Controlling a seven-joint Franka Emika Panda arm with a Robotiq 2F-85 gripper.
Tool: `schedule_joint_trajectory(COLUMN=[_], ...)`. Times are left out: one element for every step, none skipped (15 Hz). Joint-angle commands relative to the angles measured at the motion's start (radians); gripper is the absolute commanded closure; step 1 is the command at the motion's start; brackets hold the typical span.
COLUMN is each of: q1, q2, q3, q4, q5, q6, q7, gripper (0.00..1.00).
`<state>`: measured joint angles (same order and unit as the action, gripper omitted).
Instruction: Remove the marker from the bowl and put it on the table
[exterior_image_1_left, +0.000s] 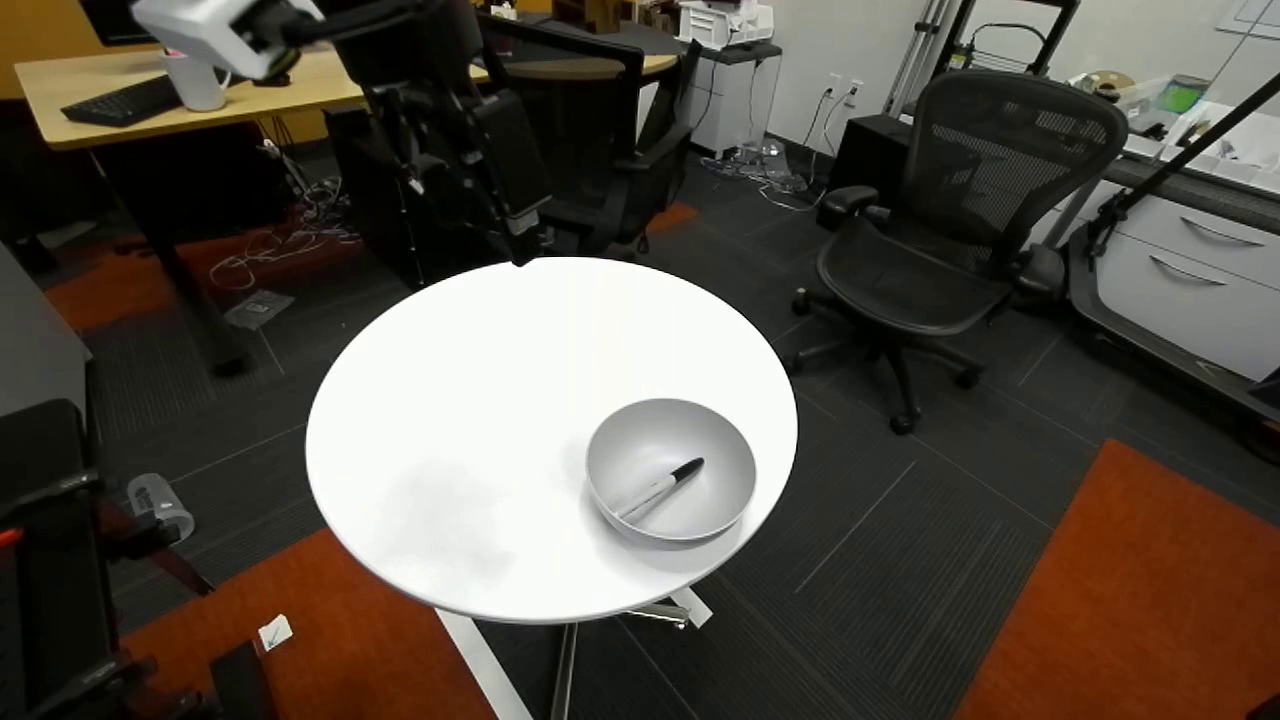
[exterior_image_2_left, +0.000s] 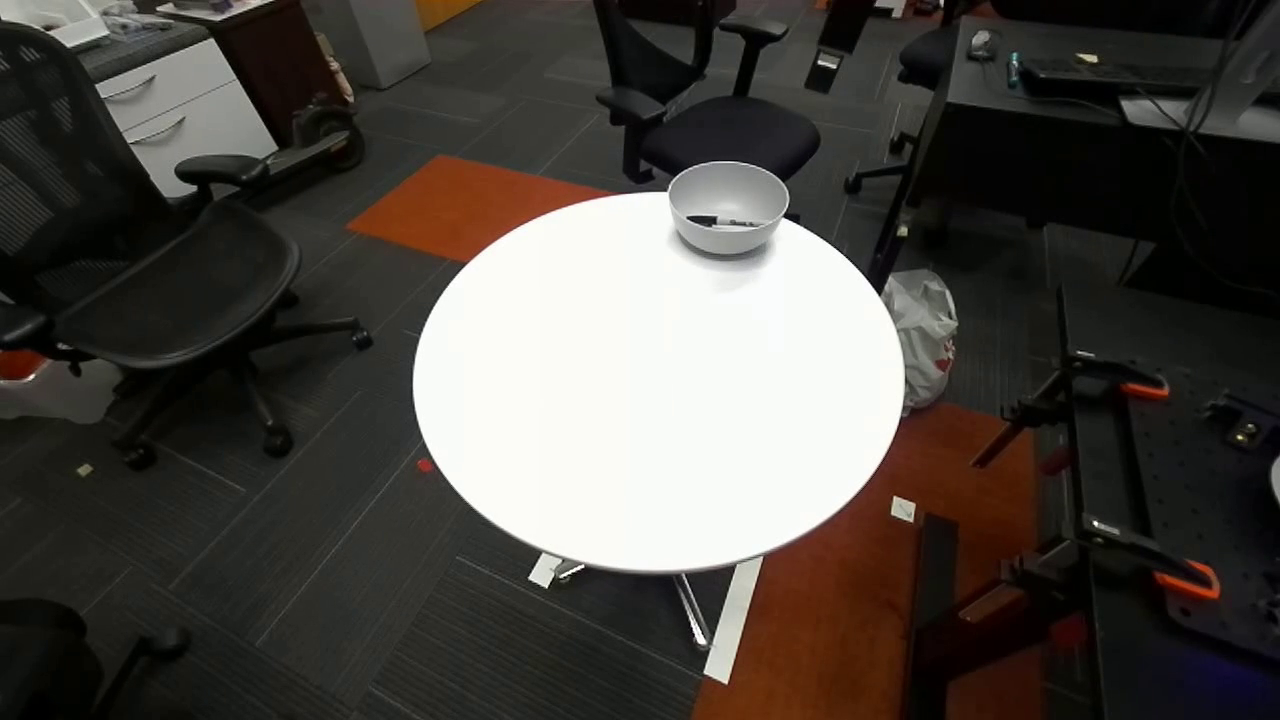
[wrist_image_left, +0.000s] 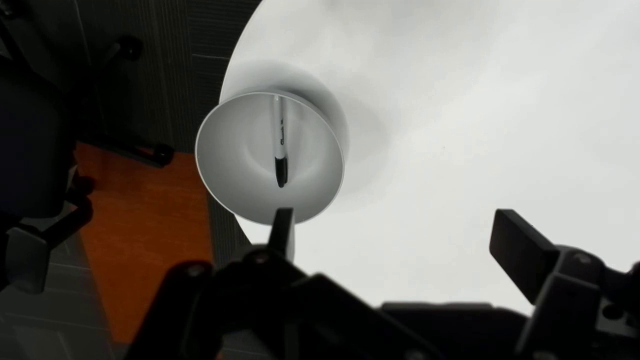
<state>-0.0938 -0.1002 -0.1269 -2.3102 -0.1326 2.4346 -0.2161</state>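
- Spreading out below and ahead of your fingers is the round, white-topped table. In the wrist view its pale surface shows through the gap between them and runs on to the top and right sides of the picture.
- A black mesh chair stands off to one side of the table, well apart from your fingers; in an exterior view it is to their right.
- Your gripper, dark, enters from the bottom of the wrist view. Its two fingers stand wide apart, with nothing held between them. In an exterior view it hangs by the table's far side; how high it is above the top, you cannot tell.
- The grey bowl, round, sits upright on the table near its edge. In the wrist view it lies ahead of the finger on the left, whose tip overlaps the bowl's near rim in the picture; an exterior view shows bowl and gripper well apart.
- The marker, white-barrelled with a black cap, lies inside the bowl, apart from both fingers. In the wrist view it is straight ahead of that same left finger, its cap turned toward your gripper and its white end away, at the bowl's far wall.
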Motion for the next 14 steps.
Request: schedule_joint_trajectory(q1=[-0.003,-0.002,-0.002,-0.002,-0.012,-0.021,-0.022,-0.028,-0.035,-0.04,-0.043,-0.05,-0.056,-0.063], q2=[0.004,0.004,0.004,0.004,0.018,0.032,0.041,0.055,0.072,0.092,0.116,0.144,0.167,0.193], q3=[0.004,0.005,0.005,0.005,-0.002,-0.008,-0.015,-0.019,-0.024,-0.031,-0.037,-0.042,-0.044,-0.045], q4=[0.005,0.006,0.007,0.008,0.008,0.009,0.012,0.012,0.015,0.019,0.023,0.03,0.035,0.041], q5=[0.001,0.001,0.001,0.001,-0.017,-0.035,-0.01,-0.019,-0.02,-0.019,-0.003,-0.012,0.002,0.014], q6=[-0.003,-0.003,-0.003,-0.003,0.023,0.039,0.03,0.049,0.062,0.08,0.1,0.117,0.136,0.152], q7=[0.0,0.0,0.0,0.0,0.007,0.01,-0.034,-0.029,-0.039,-0.058,-0.082,-0.098,-0.126,-0.158], gripper=[0.0,0.0,0.0,0.0,0.0,0.0,0.0,0.0,0.0,0.0,0.0,0.0,0.0,0.0])
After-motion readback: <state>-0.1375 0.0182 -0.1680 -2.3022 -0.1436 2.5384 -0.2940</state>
